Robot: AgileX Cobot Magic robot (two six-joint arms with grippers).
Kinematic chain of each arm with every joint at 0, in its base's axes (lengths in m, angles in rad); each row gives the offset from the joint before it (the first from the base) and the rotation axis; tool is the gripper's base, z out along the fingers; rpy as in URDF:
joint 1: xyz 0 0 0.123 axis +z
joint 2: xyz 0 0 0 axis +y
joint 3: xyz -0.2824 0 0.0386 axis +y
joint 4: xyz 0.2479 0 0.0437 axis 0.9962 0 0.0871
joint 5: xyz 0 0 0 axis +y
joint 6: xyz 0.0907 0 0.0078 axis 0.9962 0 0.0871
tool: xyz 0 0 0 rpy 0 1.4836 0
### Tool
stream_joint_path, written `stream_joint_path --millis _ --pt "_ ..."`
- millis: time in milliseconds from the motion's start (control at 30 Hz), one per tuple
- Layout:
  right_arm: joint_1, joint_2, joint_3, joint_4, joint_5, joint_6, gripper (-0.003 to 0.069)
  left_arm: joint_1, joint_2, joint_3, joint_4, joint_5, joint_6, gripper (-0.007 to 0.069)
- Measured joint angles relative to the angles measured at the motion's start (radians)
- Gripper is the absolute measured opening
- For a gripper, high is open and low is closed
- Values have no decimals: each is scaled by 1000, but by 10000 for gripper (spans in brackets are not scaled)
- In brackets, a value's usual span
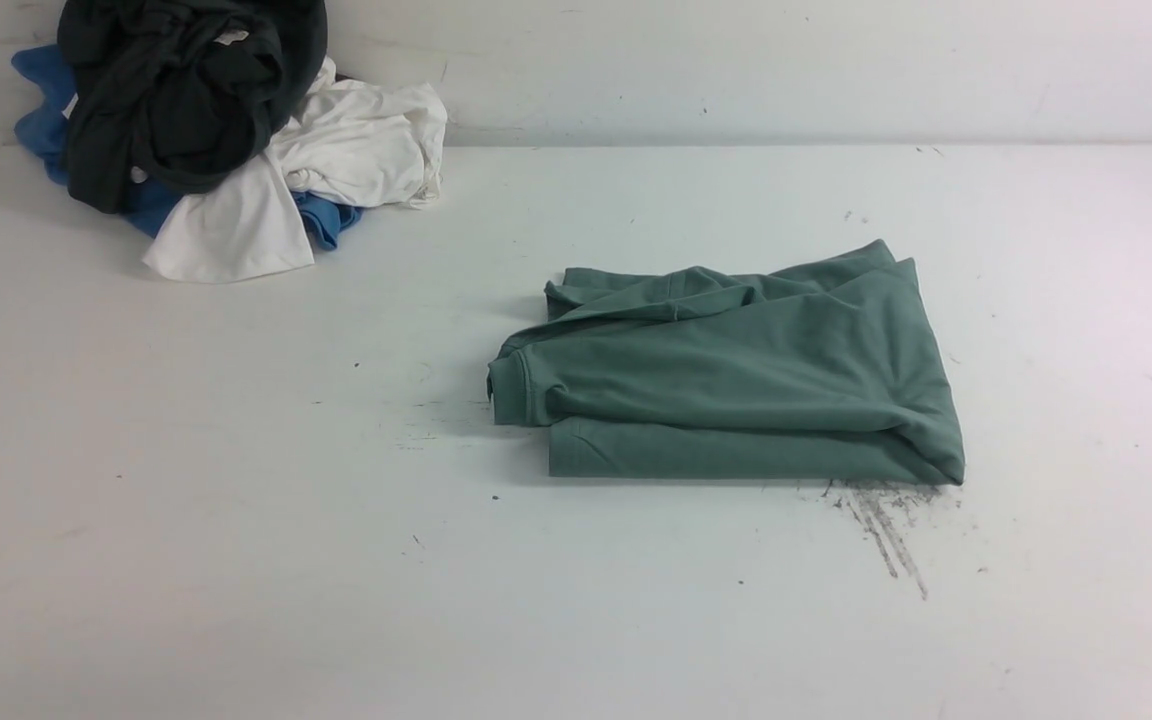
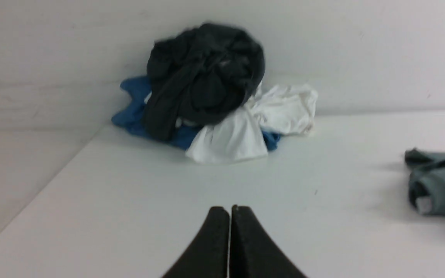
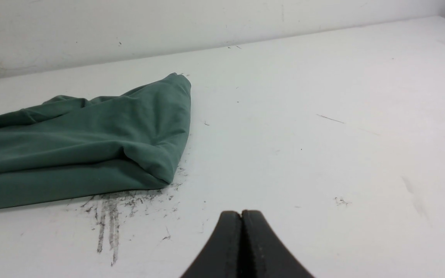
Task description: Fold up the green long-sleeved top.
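Front view, upper left of frame: heap of clothes against the wall (image 1: 736, 70) — blackish dark-green garment (image 1: 181, 95) on top, blue garment (image 1: 46, 125) sticking out under its left side and again lower right of the heap, white garment (image 1: 336, 160) spilling out to the right and front. Heap sits on the white table (image 1: 186, 500), well apart from everything else. Centre-right of frame: green long-sleeved top (image 1: 736, 380) lying folded into a rough rectangle, several layers stacked, a ribbed edge showing at its left end, right end coming to a fold at the lower right corner. Dark scuff marks (image 1: 886, 530) on the table just below that corner, touching the fabric edge. No arm or gripper visible in the front view. Left wrist view: left gripper (image 2: 230, 210) at bottom centre, black fingers pressed together, nothing between them, over bare table; heap ahead of it at upper centre, the top's left end at the right edge of frame with a small white patch showing in the folds. Right wrist view: right gripper (image 3: 242, 212) at bottom centre, fingers likewise closed tight and empty, over bare table; the top fills the left of that frame, scuff marks between it and the gripper. Neither gripper touches the top.
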Motion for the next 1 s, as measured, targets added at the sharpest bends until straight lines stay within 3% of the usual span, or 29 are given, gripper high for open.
stream_joint_path --millis 267,433,733,1000 --pt "0 0 0 0 1 0 -15 -2 0 20 3 210 23 -7" --pt "0 0 0 0 1 0 -15 -2 0 19 2 221 27 -7" --pt "0 0 0 1 1 0 -15 -2 0 19 2 221 -82 -7" --pt "0 0 0 1 1 0 -15 -2 0 19 2 220 -86 -7"
